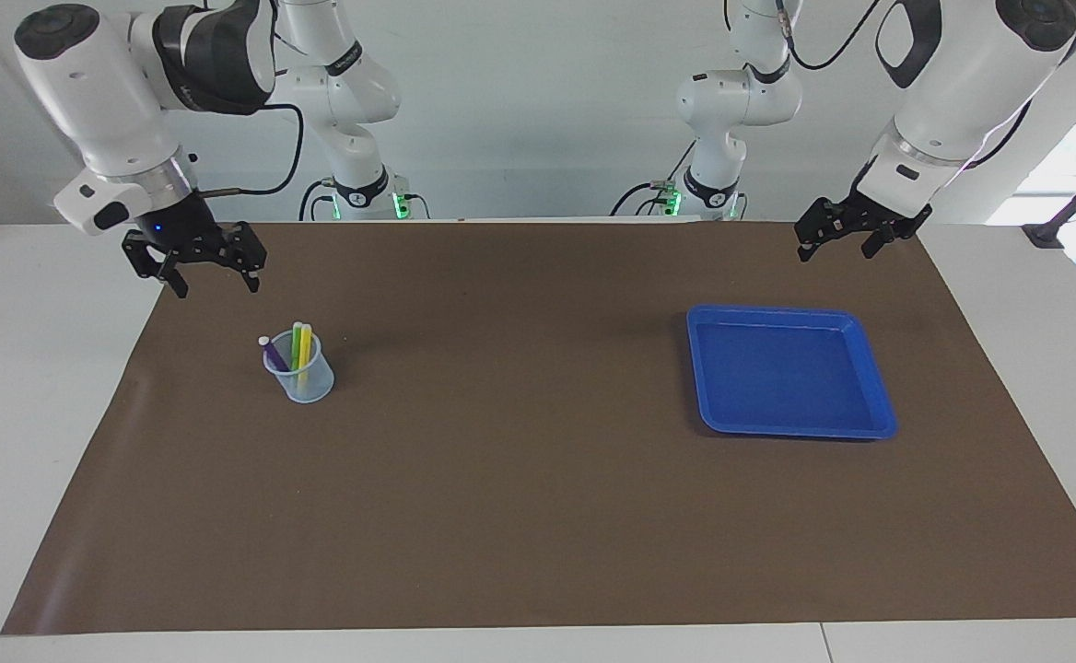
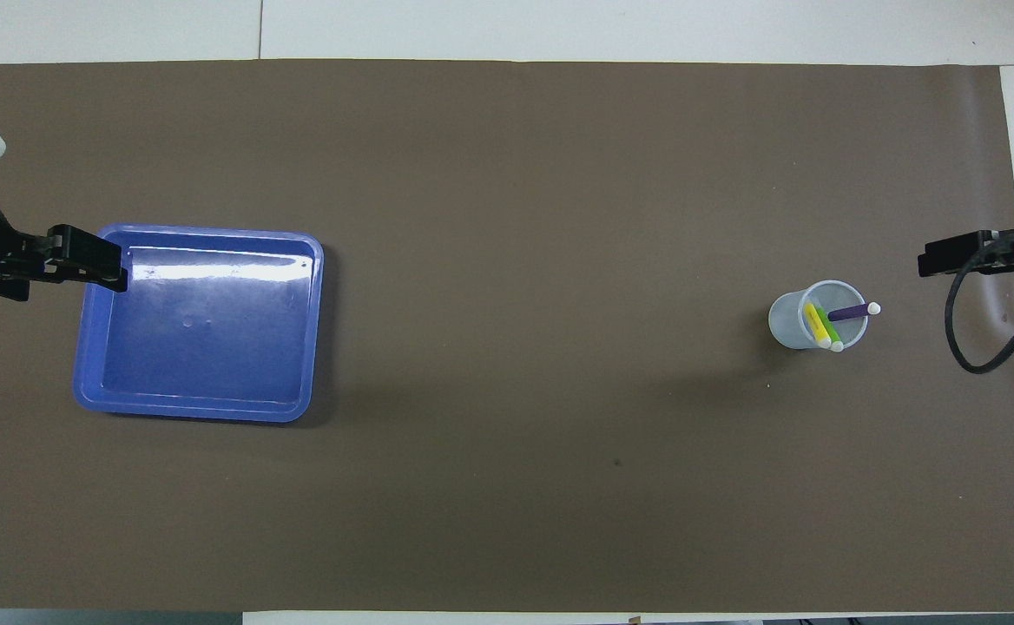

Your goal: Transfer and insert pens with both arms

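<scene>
Standing in the clear plastic cup, the purple, yellow and green marker pens are seen below the right fingers; both right and left fingers are spread, empty. Nothing is left to insert; the blue plastic tray is bare.

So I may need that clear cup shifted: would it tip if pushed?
Probably. The clear cup looks thin and light, and three pens stand above its rim, leaning, so a high push might topple it. A low nudge on the brown mat would likelier slide it.
</scene>
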